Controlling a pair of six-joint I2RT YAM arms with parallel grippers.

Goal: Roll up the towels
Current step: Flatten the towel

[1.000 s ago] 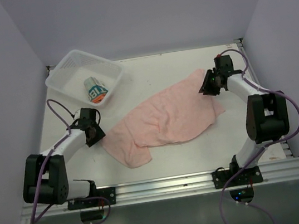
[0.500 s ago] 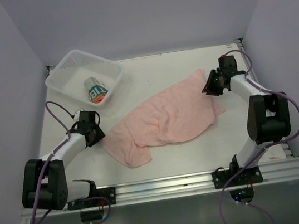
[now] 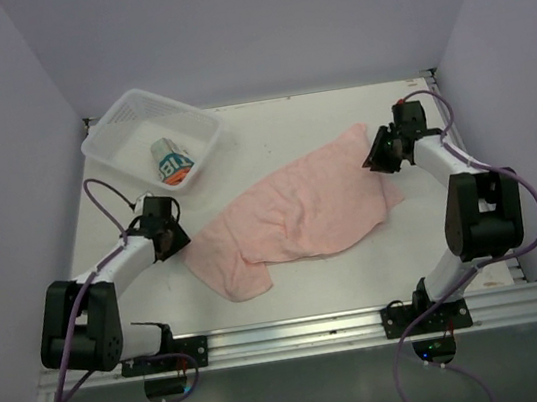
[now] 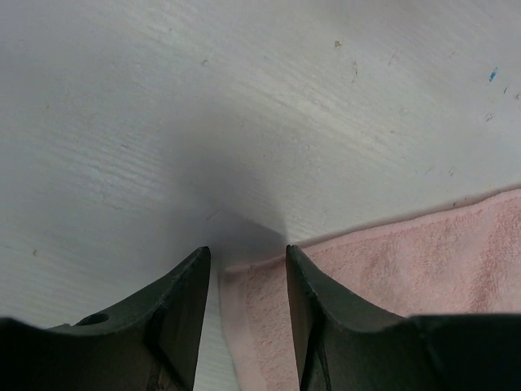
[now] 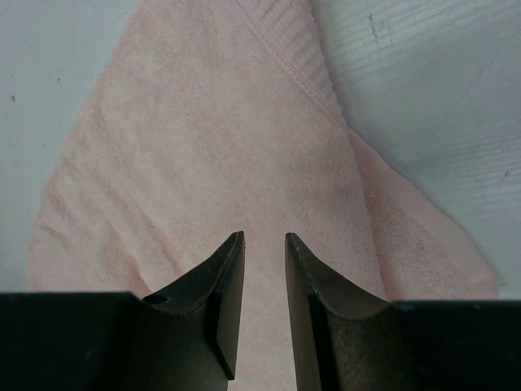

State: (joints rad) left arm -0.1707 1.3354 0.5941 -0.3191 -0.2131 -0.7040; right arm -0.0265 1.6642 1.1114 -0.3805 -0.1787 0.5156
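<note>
The printed towel point(image 3: 173, 161) shows large letters, unreadable. The left end effector point(image 4: 247, 252) and right end effector point(image 5: 264, 238) are narrowly parted over the pink towel point(image 3: 300, 211).

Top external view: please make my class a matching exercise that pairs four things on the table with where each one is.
Things:
1. pink towel
2. printed towel
3. left gripper
4. right gripper

Places:
A. inside the white mesh basket
B. over the pink towel's far right corner
C. spread, crumpled, across the middle of the table
D. at the pink towel's left edge

Pairs: 1-C, 2-A, 3-D, 4-B
</note>
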